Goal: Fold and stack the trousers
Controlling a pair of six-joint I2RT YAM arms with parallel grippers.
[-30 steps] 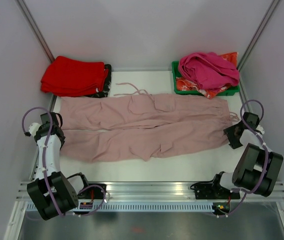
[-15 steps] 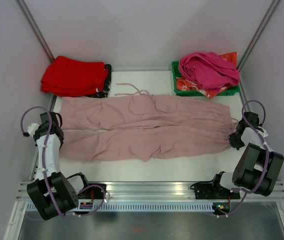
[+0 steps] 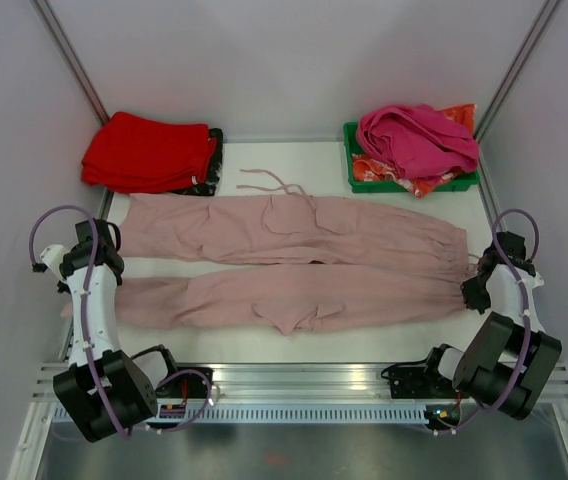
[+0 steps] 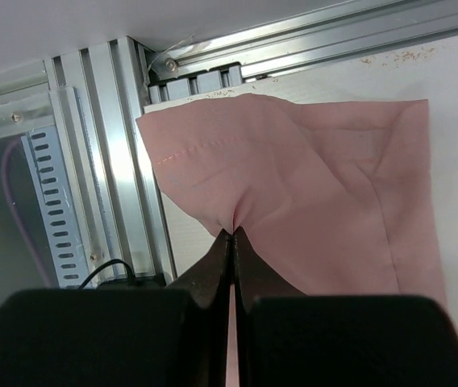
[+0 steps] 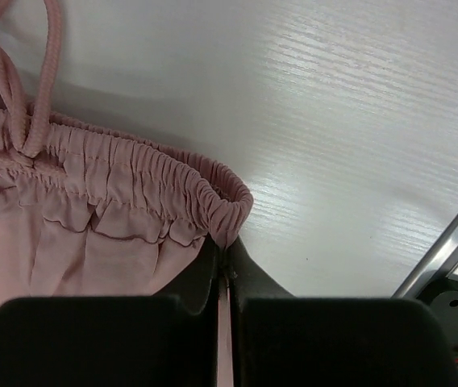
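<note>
The pale pink trousers (image 3: pixel 294 230) lie flat across the table, legs to the left, gathered waistband to the right. A strip of bare table shows between the two legs. My left gripper (image 3: pixel 82 295) is shut on the hem corner of the near leg, by the table's left front corner. The left wrist view has the fingertips (image 4: pixel 232 234) pinching a peak of the trousers (image 4: pixel 318 185). My right gripper (image 3: pixel 471 290) is shut on the near end of the waistband. Seen from the right wrist, that gripper (image 5: pixel 224 250) bites the elastic edge of the trousers (image 5: pixel 92 201), with the drawstring (image 5: pixel 43 72) beyond.
Folded red garments (image 3: pixel 149 152) lie at the back left. A green bin (image 3: pixel 364 175) at the back right holds a magenta garment (image 3: pixel 414 135). An aluminium rail (image 3: pixel 294 378) runs along the front edge, and the side rail (image 4: pixel 108 161) lies just past the left fingertips.
The right gripper has shut on the waistband. The right gripper has moved toward the front edge and the left one outward to the left, dragging the near leg away from the far leg and pulling it straighter.
</note>
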